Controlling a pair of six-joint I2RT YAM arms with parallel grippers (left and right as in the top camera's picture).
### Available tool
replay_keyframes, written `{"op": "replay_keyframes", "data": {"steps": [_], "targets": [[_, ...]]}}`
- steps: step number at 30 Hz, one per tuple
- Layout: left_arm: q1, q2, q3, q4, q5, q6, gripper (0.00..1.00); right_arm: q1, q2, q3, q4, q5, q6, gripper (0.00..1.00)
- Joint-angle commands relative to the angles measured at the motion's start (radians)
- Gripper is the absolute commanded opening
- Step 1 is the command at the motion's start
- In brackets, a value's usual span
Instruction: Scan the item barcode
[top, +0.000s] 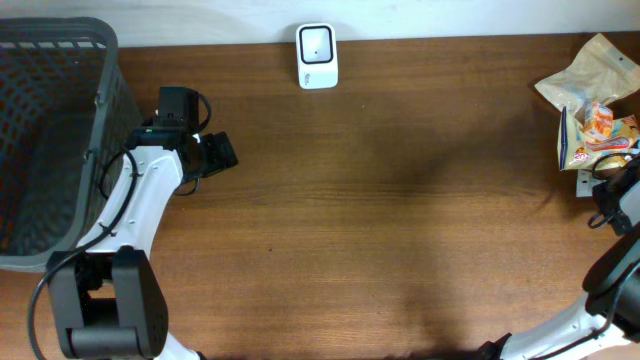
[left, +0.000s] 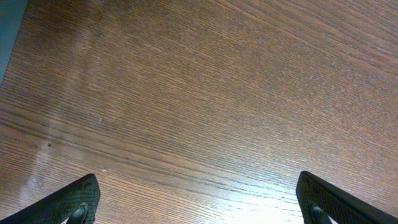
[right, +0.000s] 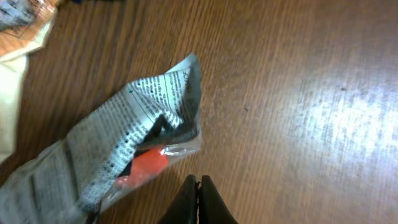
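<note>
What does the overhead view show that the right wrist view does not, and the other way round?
Only overhead: the dark mesh basket at the left end of the table, the white scanner at the far edge, and the left arm. Only right wrist: fine print on a grey packet, something orange inside it, and the right claw, shut, close to that packet's corner. Both: the brown wooden table and snack packets on it.

Shop checkout: scanner (top: 317, 55), basket (top: 50, 140)
</note>
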Motion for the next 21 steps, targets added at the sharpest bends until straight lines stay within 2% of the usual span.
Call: {"op": "replay_keyframes", "data": {"steps": [1,6,11,16,19,20,21], "targets": [[0.001,-0.02,0.011,0.002,-0.011,-0.006,0.99,-0.001,0.059,-0.005,0.081,0.022,-0.039,0.04],[0.001,-0.02,0.011,0.002,-0.011,-0.006,0.99,-0.001,0.068,-0.005,0.27,-0.049,-0.211,0.04],[0.001,-0.02,0.011,0.002,-0.011,-0.006,0.99,-0.001,0.011,0.01,0.266,-0.196,-0.253,0.04],[0.001,-0.02,0.011,0.002,-0.011,-0.006,0.99,-0.001,-0.302,0.01,0.156,-0.222,-0.253,0.04],[0.001,-0.02,0.011,0.002,-0.011,-0.006,0.99,-0.001,-0.528,0.01,0.011,-0.384,-0.227,0.04],[0.001,-0.02,0.011,0.002,-0.011,-0.006,0.99,-0.001,-0.627,0.01,-0.09,-0.488,-0.172,0.06],[0.001,-0.02,0.011,0.002,-0.011,-0.006,0.99,-0.001,-0.682,0.01,-0.168,-0.555,-0.127,0.14]]}}
